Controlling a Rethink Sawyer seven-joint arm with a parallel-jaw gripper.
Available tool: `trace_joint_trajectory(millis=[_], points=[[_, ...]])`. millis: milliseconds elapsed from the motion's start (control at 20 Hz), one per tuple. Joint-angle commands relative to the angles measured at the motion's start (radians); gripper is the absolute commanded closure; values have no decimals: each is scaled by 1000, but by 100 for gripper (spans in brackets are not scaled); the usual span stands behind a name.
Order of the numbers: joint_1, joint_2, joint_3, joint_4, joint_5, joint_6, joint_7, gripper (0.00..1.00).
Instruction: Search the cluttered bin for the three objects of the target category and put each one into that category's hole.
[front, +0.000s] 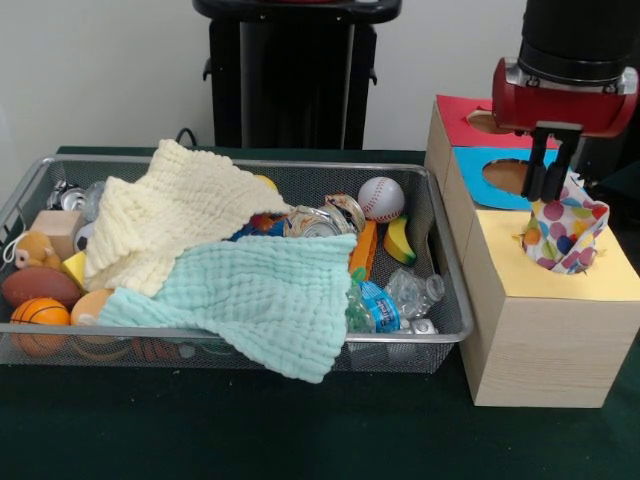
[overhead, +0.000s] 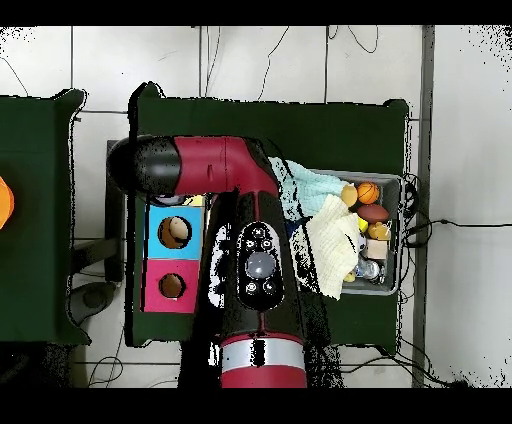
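1. Polka-dot cloth, white w/ coloured spots, sits bunched over the hole in the yellow-topped section of the wooden sorting box (front: 545, 350), lower part apparently already in the hole. Black two-finger gripper (front: 549, 178) on the red-and-black arm has the cloth's upper end at its tips, closed down on it as far as the front view shows; overhead view hides it under the arm.
2. Handling, judged from looks: cloth is light, soft, folds easily. It's limp all over, with no stiff rim, so a light pinch anywhere is prob. the right hold; squeezing does it no harm.
3. Fabric isn't slippery, and bunched cloth can catch on the hole edge. Likely needs straightening or a plain release to drop through.
4. Blue section w/ hole (front: 505, 176) and red section w/ hole (front: 482, 121) lie behind the yellow one, both apart from the cloth.
5. Wire mesh bin (front: 451, 300) beside the box holds a cream waffle cloth (front: 175, 215), a mint-green waffle cloth (front: 255, 290), a white baseball (front: 380, 198), a small orange basketball (front: 40, 315), a crumpled clear plastic bottle (front: 395, 300). Cloths cover much, so other cloths can't be ruled in or out.
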Motion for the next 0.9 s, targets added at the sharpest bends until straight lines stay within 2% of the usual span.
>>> trace_joint_trajectory(millis=[50, 250, 600, 900], points=[[16, 52, 59, 101, -25, 3, 44, 100], [32, 38, 55, 101, -17, 30, 55, 100], [42, 49, 60, 113, -11, -2, 57, 100], [28, 92, 56, 110, -34, -59, 36, 100]])
